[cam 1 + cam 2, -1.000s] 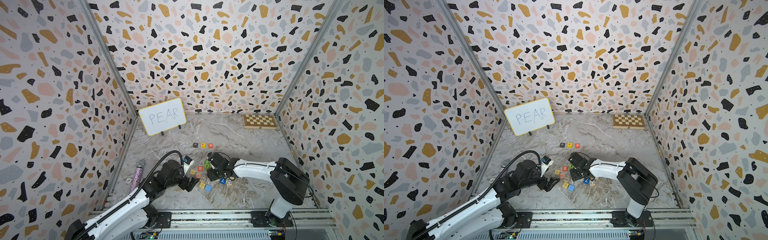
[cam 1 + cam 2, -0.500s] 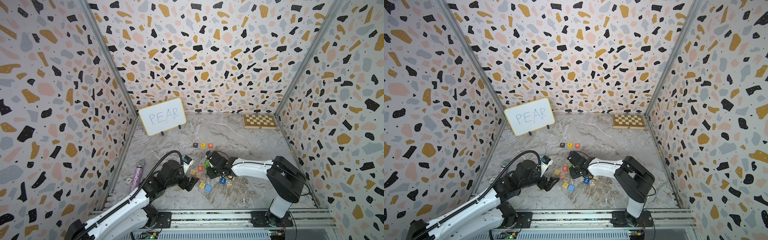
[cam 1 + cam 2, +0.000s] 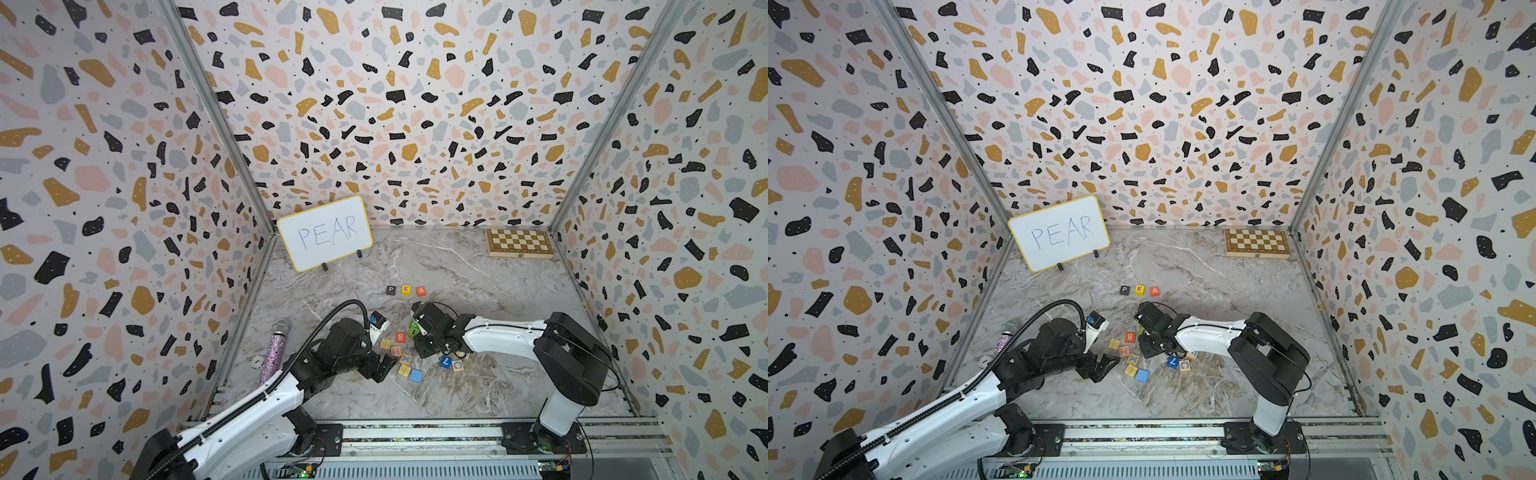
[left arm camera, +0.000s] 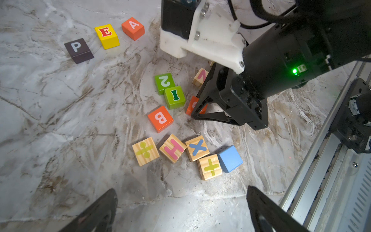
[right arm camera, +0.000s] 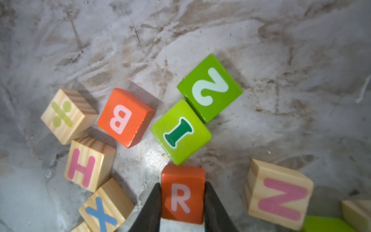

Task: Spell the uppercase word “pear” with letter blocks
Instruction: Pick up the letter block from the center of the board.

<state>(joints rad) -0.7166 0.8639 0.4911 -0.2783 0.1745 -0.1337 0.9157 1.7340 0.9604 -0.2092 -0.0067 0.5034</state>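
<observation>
Block R [image 5: 183, 194] fills right pincer [image 5: 182, 186] — green I cube [image 5: 180, 131] just beside.

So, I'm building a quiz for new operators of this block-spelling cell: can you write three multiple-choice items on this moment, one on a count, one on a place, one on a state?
1. How many blocks stand in the row set apart from the loose pile?
A) two
B) three
C) four

2. Where is the R block?
A) at the end of that row
B) stacked on top of another block
C) in the right gripper

3. The left gripper is:
A) open and empty
B) shut on the R block
C) shut on a block of the row

Answers:
1 B: the P block, E block and A block stand side by side.
2 C: the jaws press its two sides in the right wrist view.
3 A: its fingers stand wide apart with nothing between them.
</observation>
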